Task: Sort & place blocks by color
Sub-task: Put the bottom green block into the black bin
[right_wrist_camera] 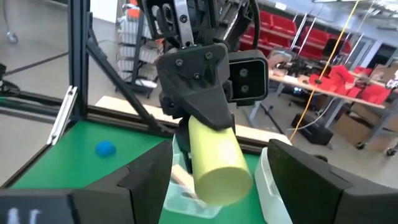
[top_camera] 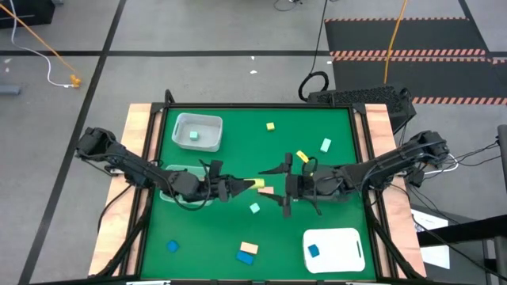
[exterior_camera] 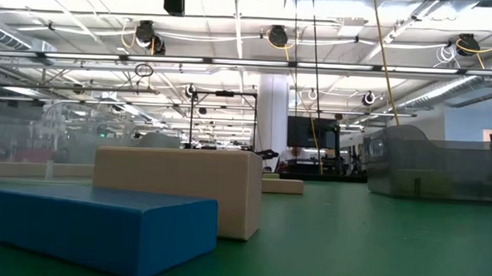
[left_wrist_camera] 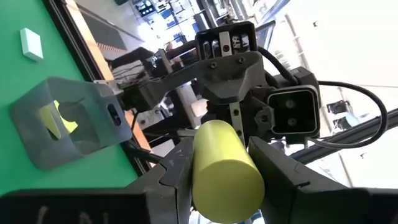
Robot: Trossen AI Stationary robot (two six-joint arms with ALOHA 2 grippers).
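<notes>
A yellow cylinder block [top_camera: 254, 184] is held over the table's middle by my left gripper [top_camera: 242, 187], which is shut on it. My right gripper [top_camera: 283, 188] faces it from the right and is open. Its fingers [right_wrist_camera: 146, 180] stand on either side of the cylinder's free end [right_wrist_camera: 217, 177] with a gap on each side. Loose blocks lie on the green mat: yellow [top_camera: 270, 126], mint [top_camera: 325, 145], salmon [top_camera: 266, 191], mint [top_camera: 254, 208], blue [top_camera: 172, 246], tan [top_camera: 249, 248] and blue [top_camera: 245, 257]. My left gripper pinches the yellow cylinder [left_wrist_camera: 224, 168] between its two fingers [left_wrist_camera: 171, 177], holding its rear part. The fingers come in level from the table's left and lie along the cylinder. Its free end [right_wrist_camera: 217, 177] sticks out toward the right gripper, lifted clear of the mat.
A clear bin [top_camera: 196, 132] at far left holds a mint block. A second clear bin [top_camera: 170, 178] sits under the left arm with a tan piece [left_wrist_camera: 59, 119] inside. A white tray [top_camera: 341, 237] at near right carries a blue block [top_camera: 314, 251]. Wooden rails [top_camera: 141, 142] edge the table.
</notes>
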